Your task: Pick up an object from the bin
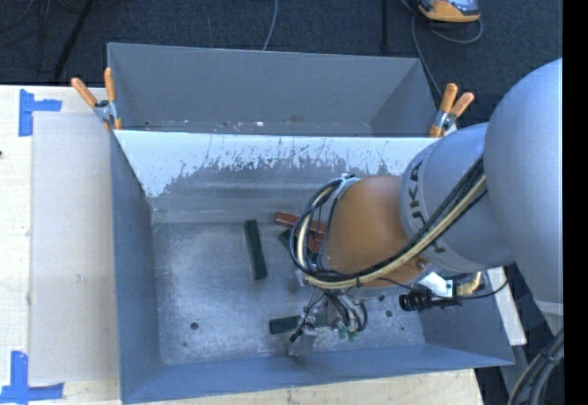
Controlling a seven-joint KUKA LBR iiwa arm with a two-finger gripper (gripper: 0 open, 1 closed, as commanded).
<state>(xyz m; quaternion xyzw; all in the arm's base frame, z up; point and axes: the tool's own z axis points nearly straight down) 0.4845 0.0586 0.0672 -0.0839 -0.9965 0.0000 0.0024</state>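
Small dark block [283,325]: flat on the floor of the grey metal bin [184,302], close to the front wall. Its long axis runs about left to right in the camera view, roughly along that wall, with its right end toward the gripper [305,337].

Also entered:
- the gripper, low over the floor just beside the block's right end, under the arm's orange cover [363,229]; whether its jaws stand wide or narrow cannot be told
- dark green bar [254,249], mid-floor, well apart from the block, long axis near-upright in the view, top leaning slightly left
- reddish-brown piece [292,220], toward the back, partly hidden behind the cover
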